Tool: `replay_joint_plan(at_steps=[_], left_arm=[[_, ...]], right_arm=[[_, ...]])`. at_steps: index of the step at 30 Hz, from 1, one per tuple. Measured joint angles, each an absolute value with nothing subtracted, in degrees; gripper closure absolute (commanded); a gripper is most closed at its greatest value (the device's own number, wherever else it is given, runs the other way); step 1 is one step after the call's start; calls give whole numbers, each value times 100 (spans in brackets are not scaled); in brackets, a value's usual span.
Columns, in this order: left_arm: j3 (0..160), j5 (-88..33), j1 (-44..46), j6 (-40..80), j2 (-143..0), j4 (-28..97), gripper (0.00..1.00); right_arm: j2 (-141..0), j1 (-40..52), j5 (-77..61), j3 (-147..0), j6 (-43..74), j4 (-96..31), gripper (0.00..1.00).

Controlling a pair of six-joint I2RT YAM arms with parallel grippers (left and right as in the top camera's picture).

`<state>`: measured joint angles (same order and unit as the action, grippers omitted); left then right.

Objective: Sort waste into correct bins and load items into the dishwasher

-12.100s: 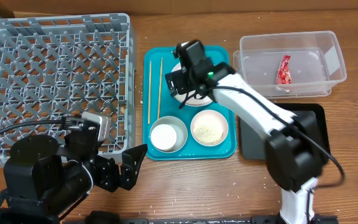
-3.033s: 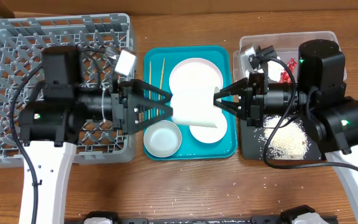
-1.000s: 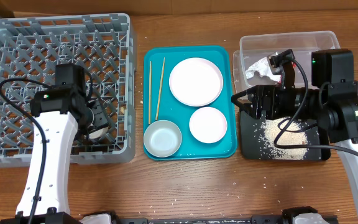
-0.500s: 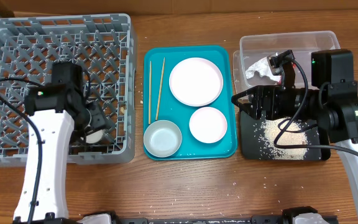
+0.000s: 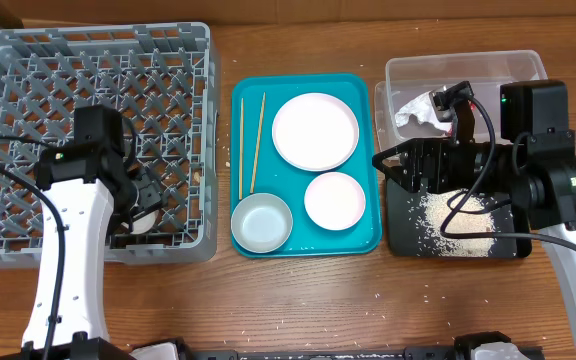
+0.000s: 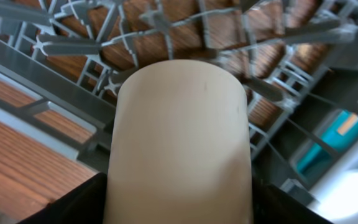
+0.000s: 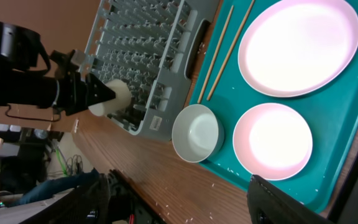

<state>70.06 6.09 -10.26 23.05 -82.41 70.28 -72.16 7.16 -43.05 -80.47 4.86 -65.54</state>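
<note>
My left gripper [image 5: 140, 205] is inside the grey dish rack [image 5: 98, 35] near its front right corner, opening around a cream cylindrical cup [image 6: 179, 124]. The cup also shows in the right wrist view [image 7: 114, 93]. My right gripper [image 5: 386, 165] is open and empty, between the teal tray [image 5: 368, 235] and the black tray [image 5: 400, 238]. Rice [image 5: 458, 215] lies heaped in the black tray. A white napkin [image 5: 415, 108] lies in the clear tub [image 5: 528, 68]; the red wrapper is hidden. On the teal tray are the white plate [image 5: 315, 131], white bowl [image 5: 334, 200], grey bowl [image 5: 262, 222] and two chopsticks [image 5: 249, 145].
Loose rice grains [image 5: 438, 290] are scattered on the wooden table in front of the trays. The rack's pegs and walls [image 6: 185, 25] closely surround the cup. The right arm's body covers part of the clear tub and black tray.
My left gripper has shifted left and down into the rack with the cup in it. The right arm has moved up and to the right.
</note>
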Motion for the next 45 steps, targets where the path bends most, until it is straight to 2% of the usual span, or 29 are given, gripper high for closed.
replay_joint_plan(at_steps=[2,6,9,14,18,21,23,30,45], left_arm=[[6812,489,-1181,2320,-8259,6842,0],[6757,47,-1372,2248,-8307,6814,0],[7094,-392,-1398,1990,-8322,7321,0],[8486,-757,-1398,1485,-8228,8191,0],[9535,-871,-1396,926,-7620,8573,1],[9907,-987,-1350,502,-6761,8600,0],[9968,-1026,-1308,314,-6114,8586,0],[10088,-1037,-1293,82,-4399,8468,0],[10082,-1142,-1293,132,-4163,8495,0]], right_arm=[[-7216,716,-4303,-8047,489,-6554,28],[-7216,716,-4303,-8047,491,-6556,27],[-7216,716,-4305,-8047,491,-6554,28],[-7216,716,-4294,-8047,486,-6558,27],[-7216,718,-4283,-8047,484,-6611,27],[-7216,722,-4270,-8047,458,-6764,19],[-7212,722,-4259,-8047,434,-6879,0],[-7098,727,-4257,-8047,336,-6960,0],[-7091,727,-4259,-8047,336,-6958,1]])
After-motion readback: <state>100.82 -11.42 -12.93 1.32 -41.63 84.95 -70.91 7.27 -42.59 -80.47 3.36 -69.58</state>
